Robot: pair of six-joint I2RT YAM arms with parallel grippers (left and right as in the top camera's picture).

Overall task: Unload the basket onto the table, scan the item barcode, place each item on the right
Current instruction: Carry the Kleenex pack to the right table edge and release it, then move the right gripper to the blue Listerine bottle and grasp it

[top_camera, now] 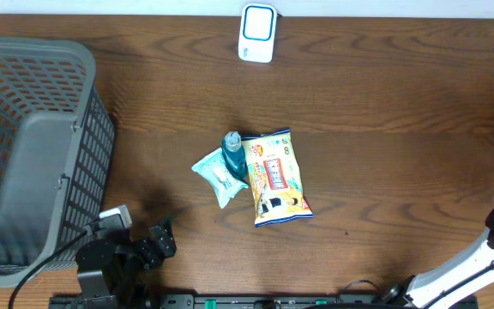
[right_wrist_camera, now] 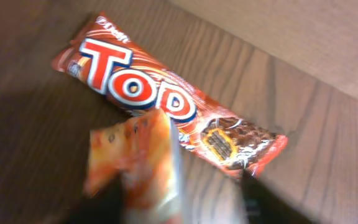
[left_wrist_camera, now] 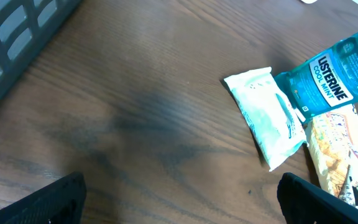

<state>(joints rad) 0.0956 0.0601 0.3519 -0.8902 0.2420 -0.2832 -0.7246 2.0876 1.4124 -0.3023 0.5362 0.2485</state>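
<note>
In the right wrist view a blurred orange packet (right_wrist_camera: 135, 162) stands on end against the left finger of my right gripper (right_wrist_camera: 179, 208). The jaws are apart, with bare wood showing between the packet and the right finger (right_wrist_camera: 263, 202). Behind it a red "TOP" chocolate bar (right_wrist_camera: 166, 99) lies flat on the wood. A white and blue scanner (top_camera: 257, 33) sits at the table's far edge. My left gripper (top_camera: 159, 242) (left_wrist_camera: 182, 208) is open and empty over bare wood near the front left. No barcode shows.
A grey basket (top_camera: 24, 146) fills the left side. Mid-table lie a wipes pack (top_camera: 215, 174) (left_wrist_camera: 266, 115), a blue Listerine bottle (top_camera: 233, 154) (left_wrist_camera: 334, 78) and a yellow snack bag (top_camera: 277, 178) (left_wrist_camera: 340, 152). The right arm (top_camera: 487, 253) reaches off the front right corner, near a table edge (right_wrist_camera: 278, 53).
</note>
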